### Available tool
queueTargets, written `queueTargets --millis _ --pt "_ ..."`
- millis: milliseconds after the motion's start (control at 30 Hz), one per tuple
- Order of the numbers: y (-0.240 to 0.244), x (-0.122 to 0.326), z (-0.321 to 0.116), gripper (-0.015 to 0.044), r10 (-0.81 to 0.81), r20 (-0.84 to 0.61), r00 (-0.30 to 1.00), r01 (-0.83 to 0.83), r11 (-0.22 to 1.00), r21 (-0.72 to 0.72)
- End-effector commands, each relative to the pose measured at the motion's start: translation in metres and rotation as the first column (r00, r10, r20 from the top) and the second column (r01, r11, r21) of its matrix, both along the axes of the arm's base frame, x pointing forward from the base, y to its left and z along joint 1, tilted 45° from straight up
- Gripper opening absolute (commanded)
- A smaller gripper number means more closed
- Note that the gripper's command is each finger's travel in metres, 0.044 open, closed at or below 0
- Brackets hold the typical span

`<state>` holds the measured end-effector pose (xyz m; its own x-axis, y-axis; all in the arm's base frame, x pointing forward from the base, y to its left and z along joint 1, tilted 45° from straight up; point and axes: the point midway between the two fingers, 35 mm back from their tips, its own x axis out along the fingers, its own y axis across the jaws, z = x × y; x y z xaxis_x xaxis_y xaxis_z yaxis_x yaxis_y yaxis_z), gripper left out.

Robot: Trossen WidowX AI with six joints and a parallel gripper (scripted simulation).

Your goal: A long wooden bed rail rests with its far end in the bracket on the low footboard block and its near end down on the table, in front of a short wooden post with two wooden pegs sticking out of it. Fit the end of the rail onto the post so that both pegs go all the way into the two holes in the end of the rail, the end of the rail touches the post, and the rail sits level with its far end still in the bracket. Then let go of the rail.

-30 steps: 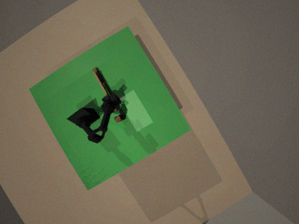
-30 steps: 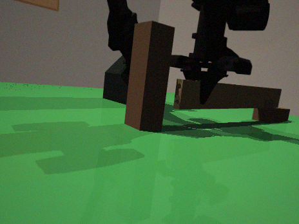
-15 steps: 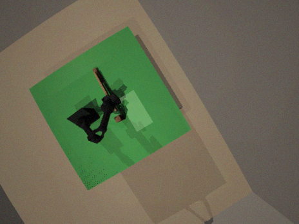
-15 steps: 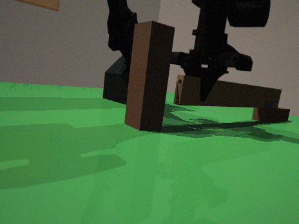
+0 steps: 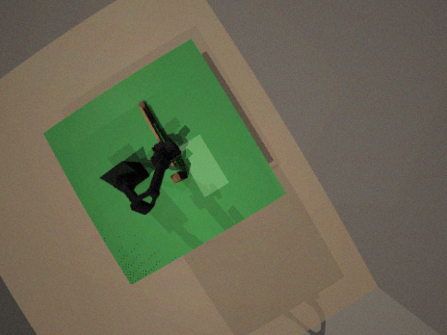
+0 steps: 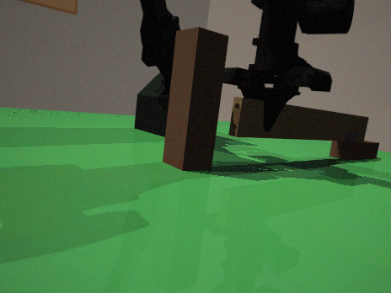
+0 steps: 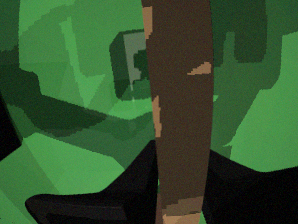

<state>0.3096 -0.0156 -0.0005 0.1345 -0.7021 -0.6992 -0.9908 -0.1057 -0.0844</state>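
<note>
The long wooden rail is held off the table at its near end. My gripper is shut on it near that end, one finger on each side. In the exterior view the rail slopes down towards its far end, and two holes show in its near end face, one above the other. The far end rests at the low footboard block; the bracket is not clear to see. The upright wooden post stands in front of the near end, with a gap between them. The pegs are hidden or too small to tell.
The arm's dark base stands on the green mat to one side of the rail and post. The arm reaches over the rail. Shadows of the arm fall across the mat around the post.
</note>
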Motion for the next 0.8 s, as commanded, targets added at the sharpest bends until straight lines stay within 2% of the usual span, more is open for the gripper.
queueTargets --millis 0,767 --pt "-0.0004 -0.0001 -0.0021 0.0000 0.000 0.001 1.000 0.000 1.000 0.006" --pt "0.0014 -0.0018 0.0010 0.0000 0.000 0.001 1.000 0.000 1.000 0.006"
